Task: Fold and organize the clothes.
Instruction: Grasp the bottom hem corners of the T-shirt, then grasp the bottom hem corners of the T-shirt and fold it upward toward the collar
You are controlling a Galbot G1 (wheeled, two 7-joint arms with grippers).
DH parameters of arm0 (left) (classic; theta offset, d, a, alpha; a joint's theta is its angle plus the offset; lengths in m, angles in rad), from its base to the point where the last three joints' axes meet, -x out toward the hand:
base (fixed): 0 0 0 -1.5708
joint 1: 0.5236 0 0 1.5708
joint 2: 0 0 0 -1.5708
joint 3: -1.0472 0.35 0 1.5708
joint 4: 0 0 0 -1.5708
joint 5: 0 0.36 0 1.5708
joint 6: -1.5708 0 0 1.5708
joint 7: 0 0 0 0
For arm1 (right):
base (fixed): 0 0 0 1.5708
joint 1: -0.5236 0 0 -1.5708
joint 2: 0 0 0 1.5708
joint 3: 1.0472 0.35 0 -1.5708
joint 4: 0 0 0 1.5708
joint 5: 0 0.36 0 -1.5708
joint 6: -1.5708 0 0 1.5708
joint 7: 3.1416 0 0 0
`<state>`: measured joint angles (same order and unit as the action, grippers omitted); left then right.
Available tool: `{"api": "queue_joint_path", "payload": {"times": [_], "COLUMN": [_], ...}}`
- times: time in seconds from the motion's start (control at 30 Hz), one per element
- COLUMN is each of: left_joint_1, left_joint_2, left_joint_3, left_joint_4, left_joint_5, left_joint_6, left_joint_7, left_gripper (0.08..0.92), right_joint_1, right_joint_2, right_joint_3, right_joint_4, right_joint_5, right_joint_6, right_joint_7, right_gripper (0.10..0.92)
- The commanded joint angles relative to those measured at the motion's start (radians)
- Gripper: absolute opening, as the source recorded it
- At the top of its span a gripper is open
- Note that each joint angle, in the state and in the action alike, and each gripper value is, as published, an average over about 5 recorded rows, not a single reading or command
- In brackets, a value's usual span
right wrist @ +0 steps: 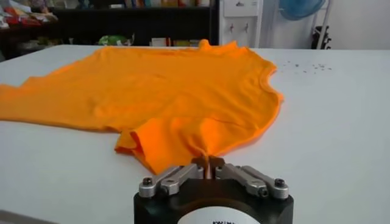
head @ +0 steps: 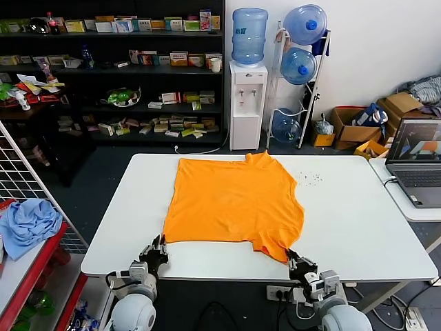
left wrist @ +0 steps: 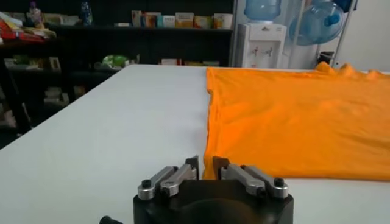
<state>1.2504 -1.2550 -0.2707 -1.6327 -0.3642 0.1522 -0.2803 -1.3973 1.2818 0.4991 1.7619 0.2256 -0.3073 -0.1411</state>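
A bright orange T-shirt (head: 234, 200) lies spread flat on the white table (head: 358, 227), its collar at the right edge. My left gripper (head: 160, 248) is at the shirt's near left corner. In the left wrist view the left gripper (left wrist: 205, 165) is closing on that hem corner of the T-shirt (left wrist: 292, 103), with orange fabric between the fingertips. My right gripper (head: 293, 259) sits at the near right sleeve. The right wrist view shows the right gripper (right wrist: 208, 163) shut on a pinched fold of the T-shirt (right wrist: 183, 91). No lettering shows.
An open laptop (head: 417, 162) stands on a second table at the right. A light blue cloth (head: 27, 224) lies on a red rack at the left. Small dark specks (head: 309, 178) dot the table. A water dispenser (head: 248, 103) and shelves stand behind.
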Motion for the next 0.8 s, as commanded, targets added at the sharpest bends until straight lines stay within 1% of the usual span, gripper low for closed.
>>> {"api": "queue_joint_path", "payload": {"times": [0.03, 0.13, 0.27, 0.57, 0.67, 0.8], "left_joint_1": [0.018, 0.032, 0.048, 0.031, 0.037, 0.056], "left_joint_2": [0.019, 0.028, 0.031, 0.006, 0.005, 0.003], "left_joint_3": [-0.003, -0.003, -0.002, 0.000, 0.002, 0.006], "left_joint_4": [-0.032, -0.058, -0.085, -0.068, -0.068, -0.079], "left_joint_5": [-0.003, -0.004, -0.010, -0.011, -0.016, -0.015], "left_joint_6": [-0.003, -0.003, -0.004, 0.000, 0.009, 0.017], "left_joint_7": [0.004, 0.005, 0.005, 0.005, 0.004, 0.006], "left_gripper": [0.127, 0.090, 0.089, 0.098, 0.155, 0.267], "right_joint_1": [-0.024, -0.062, -0.110, -0.117, -0.119, -0.119], "right_joint_2": [-0.001, -0.005, -0.010, -0.005, -0.005, -0.004], "right_joint_3": [0.003, 0.009, 0.021, 0.033, 0.033, 0.031], "right_joint_4": [0.039, 0.090, 0.135, 0.103, 0.101, 0.100], "right_joint_5": [-0.026, -0.048, -0.067, -0.091, -0.095, -0.100], "right_joint_6": [0.006, 0.010, 0.015, 0.026, 0.026, 0.026], "right_joint_7": [0.002, 0.009, 0.015, 0.026, 0.027, 0.026], "right_gripper": [0.125, 0.125, 0.125, 0.125, 0.125, 0.125]}}
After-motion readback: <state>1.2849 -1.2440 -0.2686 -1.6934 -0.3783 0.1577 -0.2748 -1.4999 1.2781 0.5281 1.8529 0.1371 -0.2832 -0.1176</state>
